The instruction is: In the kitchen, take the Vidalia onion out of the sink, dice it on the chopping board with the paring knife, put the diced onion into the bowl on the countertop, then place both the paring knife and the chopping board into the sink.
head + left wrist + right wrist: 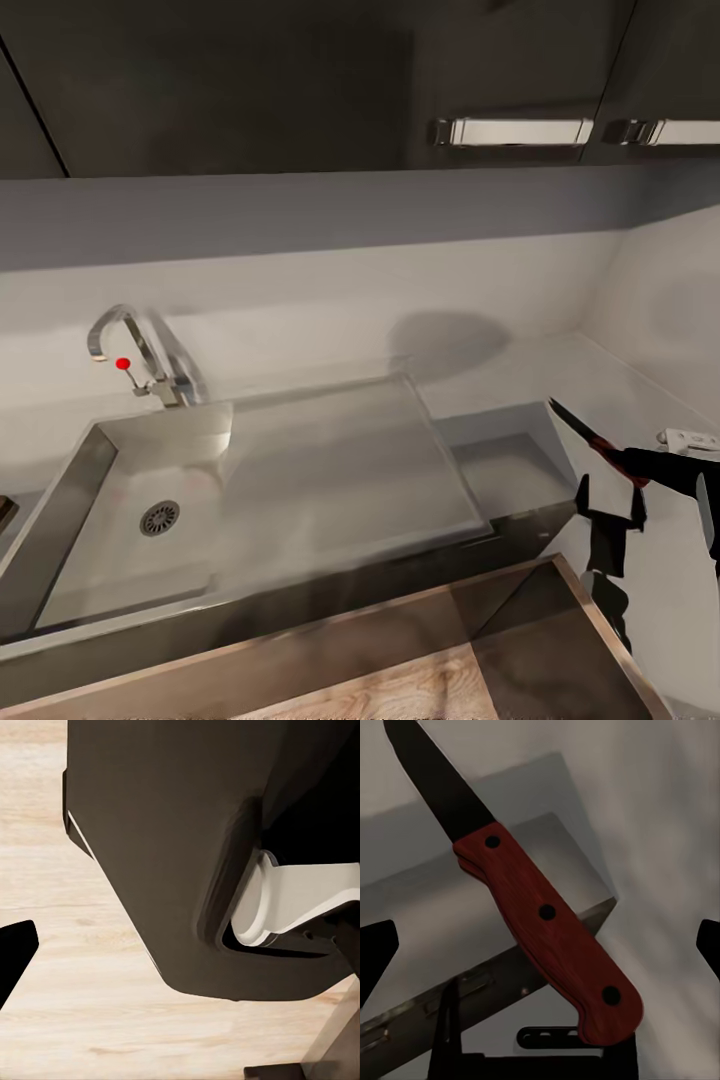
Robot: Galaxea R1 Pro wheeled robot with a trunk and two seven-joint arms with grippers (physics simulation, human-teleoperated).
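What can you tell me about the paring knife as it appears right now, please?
The paring knife is small and slim, with a dark, pointed blade and a red, wood-grained handle set with three dark rivets. The right gripper holds it by the middle of the handle, so the butt and the whole blade stand free. In the head view it is raised in the air at the right, blade angled up and toward the sink, off that basin's right end. Nothing else touches it.

Brushed steel sink, chrome tap (red knob), red wood-grain paring knife handle
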